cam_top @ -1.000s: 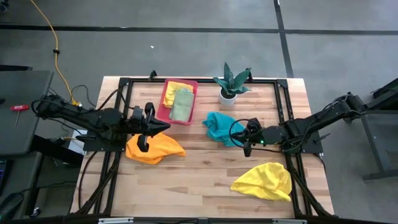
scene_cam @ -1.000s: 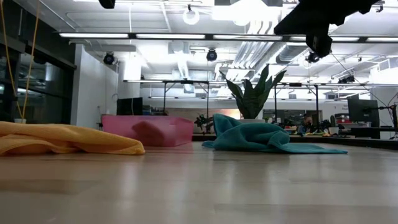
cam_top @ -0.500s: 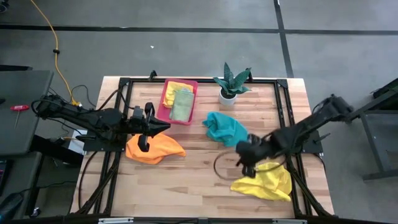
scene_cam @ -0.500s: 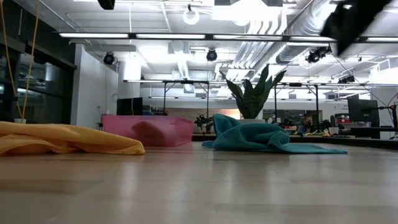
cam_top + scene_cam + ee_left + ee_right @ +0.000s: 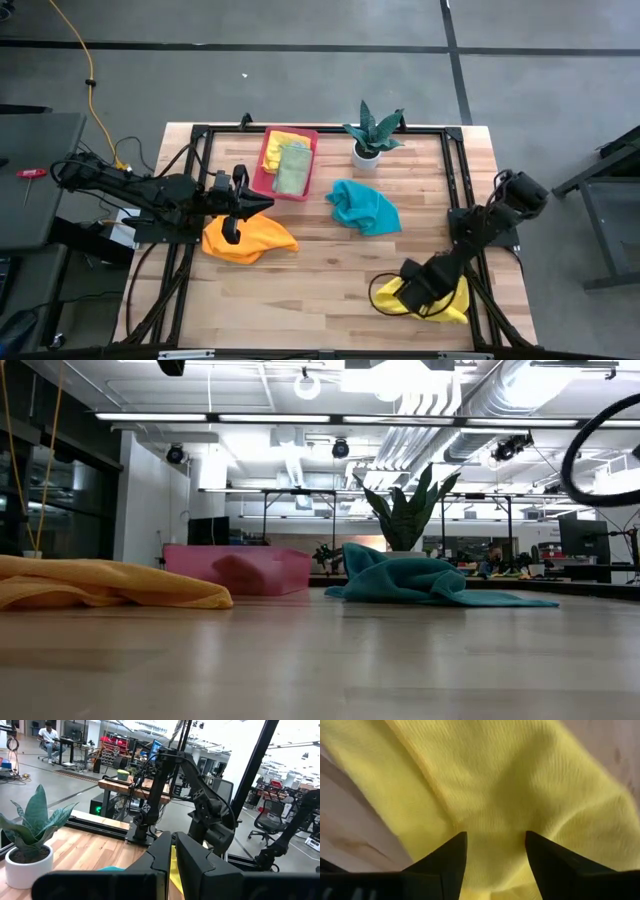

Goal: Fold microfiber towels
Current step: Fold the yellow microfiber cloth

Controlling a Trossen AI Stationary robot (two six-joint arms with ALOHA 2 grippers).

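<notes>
1. Two towels are judged done: a yellow folded towel (image 5: 285, 142) and a light green folded towel (image 5: 292, 170) lie stacked in the pink tray (image 5: 266, 180) at the upper centre of the high view.
2. Three towels are left to fold, all crumpled on the desk (image 5: 320, 290): the orange towel (image 5: 255, 240) at left centre, the teal towel (image 5: 362, 207) near the middle, and the loose yellow towel (image 5: 452, 300) at the lower right.
3. The right claw (image 5: 412, 290) is placed low over the loose yellow towel; in its wrist view the fingers (image 5: 445, 862) are seen about half open, with yellow cloth between them and nothing gripped yet (a pick-up is judged to be the step in hand).
4. The left claw (image 5: 238, 203) hangs over the upper edge of the orange towel, its fingers (image 5: 162, 855) pressed together and holding nothing.
5. The desk is of pale wooden planks with a black frame around it; a potted plant (image 5: 370, 135) in a white pot stands at the upper centre, just beside the tray.
6. The floor around is grey, crossed by dark lines. In the low view a bright open hall with ceiling lights and ducts is seen (a seated person shows far off in the left wrist view).
</notes>
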